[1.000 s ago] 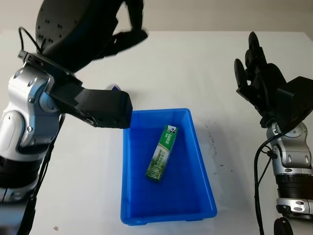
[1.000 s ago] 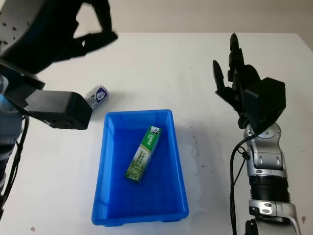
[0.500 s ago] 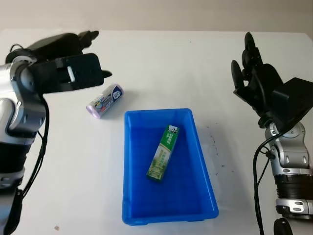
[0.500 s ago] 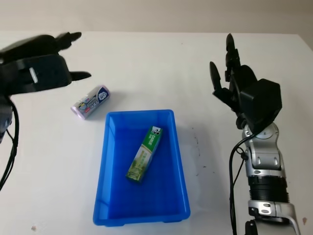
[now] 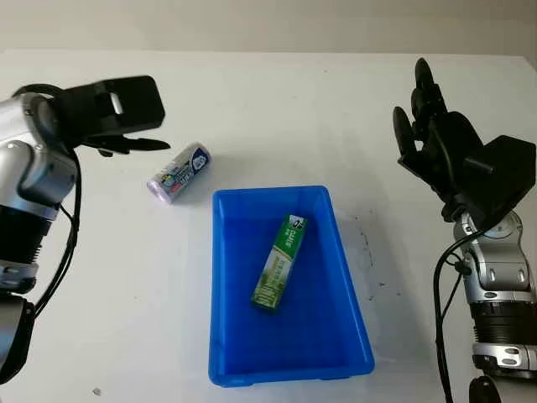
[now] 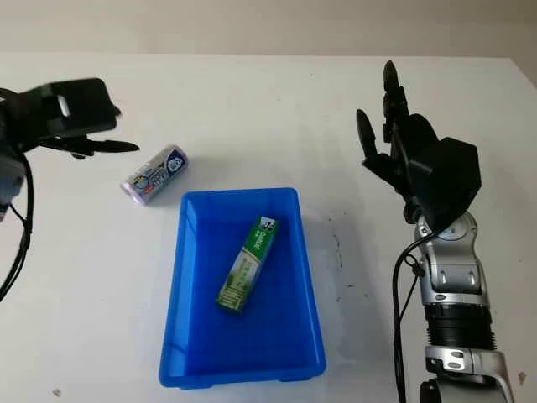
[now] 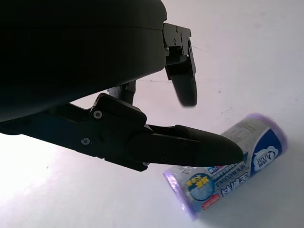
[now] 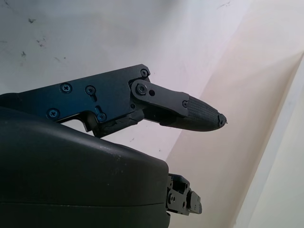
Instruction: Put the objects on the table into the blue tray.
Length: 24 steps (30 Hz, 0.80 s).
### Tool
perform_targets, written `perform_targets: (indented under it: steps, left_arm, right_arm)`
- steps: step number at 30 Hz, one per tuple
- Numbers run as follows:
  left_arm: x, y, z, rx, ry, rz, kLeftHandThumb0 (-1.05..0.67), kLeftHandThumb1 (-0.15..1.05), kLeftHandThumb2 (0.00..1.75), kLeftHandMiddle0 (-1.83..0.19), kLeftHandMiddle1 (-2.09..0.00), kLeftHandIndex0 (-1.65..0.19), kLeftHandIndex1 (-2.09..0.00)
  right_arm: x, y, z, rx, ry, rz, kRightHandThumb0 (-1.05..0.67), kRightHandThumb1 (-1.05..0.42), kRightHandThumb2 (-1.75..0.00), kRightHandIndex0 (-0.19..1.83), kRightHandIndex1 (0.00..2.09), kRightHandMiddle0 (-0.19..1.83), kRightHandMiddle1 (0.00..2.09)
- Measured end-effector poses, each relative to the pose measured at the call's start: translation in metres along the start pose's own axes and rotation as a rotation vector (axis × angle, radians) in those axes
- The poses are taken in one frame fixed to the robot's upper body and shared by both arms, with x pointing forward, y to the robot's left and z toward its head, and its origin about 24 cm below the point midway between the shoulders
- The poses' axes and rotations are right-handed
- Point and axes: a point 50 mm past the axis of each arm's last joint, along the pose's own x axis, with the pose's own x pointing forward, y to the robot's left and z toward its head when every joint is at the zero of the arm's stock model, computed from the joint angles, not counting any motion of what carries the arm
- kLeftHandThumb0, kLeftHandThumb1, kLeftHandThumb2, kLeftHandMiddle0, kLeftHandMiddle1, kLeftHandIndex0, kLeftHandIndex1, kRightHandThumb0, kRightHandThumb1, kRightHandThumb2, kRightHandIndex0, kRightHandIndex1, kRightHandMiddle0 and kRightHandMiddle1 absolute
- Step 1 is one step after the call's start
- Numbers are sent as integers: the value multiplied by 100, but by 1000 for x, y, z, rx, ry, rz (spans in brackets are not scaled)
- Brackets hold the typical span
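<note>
1. The white table takes up nearly the whole scene, its far edge running along the top against a beige wall. There is wide bare surface between the two arms and beyond the tray. A few dark specks mark the top just right of the tray.

2. The blue tray sits in the middle, close to the near edge. It is a rectangular bin with its long sides running away from the robot and its walls flaring slightly outward.

3. The right hand is held up off the table at the right, well apart from the tray. It is open and holds nothing, its black fingers pointing toward the far side.

4. The left hand hovers at the far left, just beside the roll and not touching it. It is open and empty, with one fingertip reaching toward the roll's side.

5. A green box lies flat on the tray floor. It is long and narrow with white print, its long axis running near-to-far and leaning a little right at the far end.

6. The lavender roll lies on its side on the table, just off the tray's far left corner. It is a short cylinder with a printed label and a blue mark on its curved side near one end. Its long axis is diagonal, the marked end pointing far and right.
</note>
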Motion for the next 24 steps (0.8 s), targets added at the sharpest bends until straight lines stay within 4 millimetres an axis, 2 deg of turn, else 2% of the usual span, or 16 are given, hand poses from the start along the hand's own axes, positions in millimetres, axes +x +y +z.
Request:
perform_targets:
  steps: [1,2,4,5,7,10,11,12,14,15,16,18,19,20,23,24]
  left_arm:
    - [2,-1,2,6,1,-6,-87,105,28,-13,-209,16,-165]
    - [4,-3,5,7,0,-17,-85,105,26,6,-206,13,-105]
    - [7,-7,8,9,1,-41,-86,105,26,16,-208,17,-114]
    - [8,-9,10,19,4,-56,-89,105,31,15,-209,16,-159]
    - [9,-13,14,57,9,-81,-92,105,35,4,-209,14,-199]
    - [10,-17,18,102,4,-102,-93,105,35,-9,-209,-8,-208]
    - [10,-18,19,112,-6,-103,-92,105,33,-7,-209,-4,-204]
    - [10,-18,20,119,-15,-102,-92,105,32,6,-209,7,-191]
    - [11,-19,23,150,-38,-99,-91,105,36,16,-150,14,-85]
    - [12,-20,24,165,-45,-100,-91,105,35,13,-126,13,-54]
    - [13,-22,24,175,-48,-101,-92,105,34,14,-130,10,-35]
    - [15,-25,25,181,-54,-94,-91,105,30,17,-141,-5,-22]
    - [16,-27,25,180,-57,-89,-91,105,29,17,-134,-6,-19]
    - [17,-30,25,180,-59,-84,-89,105,25,17,-167,-13,-23]
    - [20,-39,24,198,-61,-77,-87,105,24,15,-191,-6,-21]
    - [21,-39,24,205,-61,-72,-86,105,23,4,-200,-10,-33]
  right_arm:
    - [0,0,2,-1,-4,-2,-58,-105,-68,-19,0,-19,0]
    - [0,0,3,-1,-9,-5,-57,-105,-68,-19,0,-19,0]
    - [-1,0,7,-2,-17,-8,-57,-105,-68,-19,0,-19,0]
    - [-1,0,8,-2,-17,-9,-58,-105,-68,-19,0,-19,0]
    - [-3,-1,7,0,-10,-13,-59,-105,-66,-19,0,-19,0]
    - [-5,-2,6,7,-3,-18,-59,-105,-65,-19,0,-19,0]
    - [-6,-2,5,10,-1,-19,-59,-105,-65,-19,0,-19,0]
    - [-7,-2,4,13,2,-19,-58,-105,-65,-19,0,-19,0]
    - [-7,-2,3,17,6,-18,-57,-105,-65,-19,0,-19,0]
    - [-8,-2,3,18,6,-18,-57,-105,-66,-19,0,-19,0]
    - [-8,-2,3,18,5,-16,-57,-105,-66,-19,0,-19,0]
    - [-9,-2,4,20,2,-14,-57,-105,-65,-19,0,-19,0]
    - [-10,-2,5,22,2,-13,-57,-105,-65,-19,0,-19,0]
    - [-10,-2,5,24,0,-12,-59,-105,-65,-19,0,-19,0]
    - [-12,-4,6,29,-2,-16,-60,-105,-63,-19,0,-19,0]
    - [-13,-5,6,32,0,-19,-60,-105,-63,-19,0,-19,0]
